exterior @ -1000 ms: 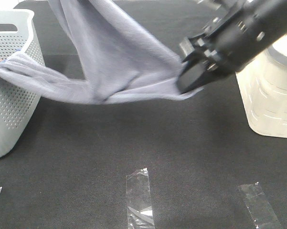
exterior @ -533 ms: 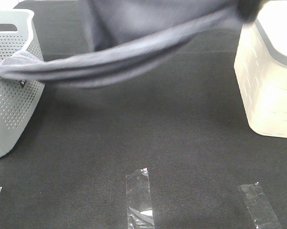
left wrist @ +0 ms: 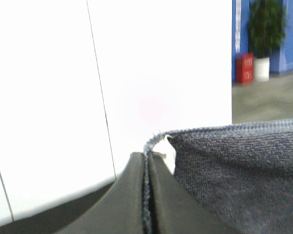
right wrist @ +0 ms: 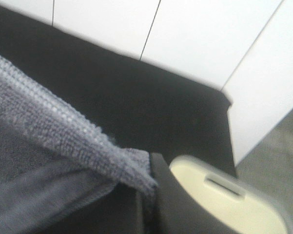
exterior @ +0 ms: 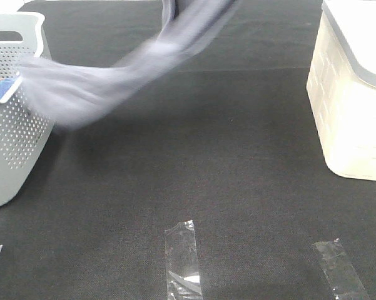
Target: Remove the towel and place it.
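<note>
The towel (exterior: 94,90) has risen; left gripper (left wrist: 147,163) and right gripper (right wrist: 148,187) clamp its hem, cream bin (right wrist: 229,209) near the latter.

This looks like a robot test bay in an office-type building, not a home: a work table (exterior: 238,206) covered in black felt fills the frame, with strips of clear tape (exterior: 182,259) stuck along the lower edge. White partition panels (left wrist: 48,97) box it in, and beyond them I see grey floor, a blue wall (left wrist: 290,34), a potted plant (left wrist: 264,34) and a red box (left wrist: 244,68)
</note>
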`<move>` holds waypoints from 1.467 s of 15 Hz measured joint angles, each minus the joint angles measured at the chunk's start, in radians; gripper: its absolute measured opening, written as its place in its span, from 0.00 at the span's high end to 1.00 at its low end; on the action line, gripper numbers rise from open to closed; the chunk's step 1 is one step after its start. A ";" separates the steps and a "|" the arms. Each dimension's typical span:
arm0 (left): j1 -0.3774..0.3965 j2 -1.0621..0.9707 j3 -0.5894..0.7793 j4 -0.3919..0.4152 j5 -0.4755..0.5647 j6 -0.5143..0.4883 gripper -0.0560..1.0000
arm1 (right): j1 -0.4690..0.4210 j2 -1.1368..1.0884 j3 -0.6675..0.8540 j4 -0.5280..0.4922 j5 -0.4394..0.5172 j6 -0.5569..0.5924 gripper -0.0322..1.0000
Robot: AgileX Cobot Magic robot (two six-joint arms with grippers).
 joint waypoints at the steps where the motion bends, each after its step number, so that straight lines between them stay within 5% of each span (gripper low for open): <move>1: 0.000 0.000 0.000 0.013 -0.083 0.004 0.95 | 0.000 0.000 -0.015 -0.027 -0.062 0.003 0.97; 3: 0.001 -0.011 0.000 0.047 -0.178 0.014 0.95 | 0.000 0.000 -0.040 -0.077 -0.158 0.005 0.97; 5: 0.009 -0.026 0.000 0.056 -0.149 0.032 0.95 | 0.000 0.000 -0.045 -0.083 -0.167 0.005 0.97; 9: 0.016 -0.043 -0.002 0.091 0.196 0.066 0.95 | 0.000 0.000 -0.045 -0.030 -0.015 0.004 0.97; 13: 0.015 -0.042 -0.002 0.160 0.248 0.069 0.95 | 0.007 0.014 -0.045 -0.039 -0.024 0.004 0.97; 17: 0.040 0.028 -0.002 0.328 0.045 0.069 0.95 | 0.003 0.131 -0.045 -0.180 -0.176 0.059 0.97; 22: 0.177 0.212 -0.002 0.344 -0.539 0.069 0.95 | -0.069 0.282 -0.062 -0.618 -0.573 0.373 0.97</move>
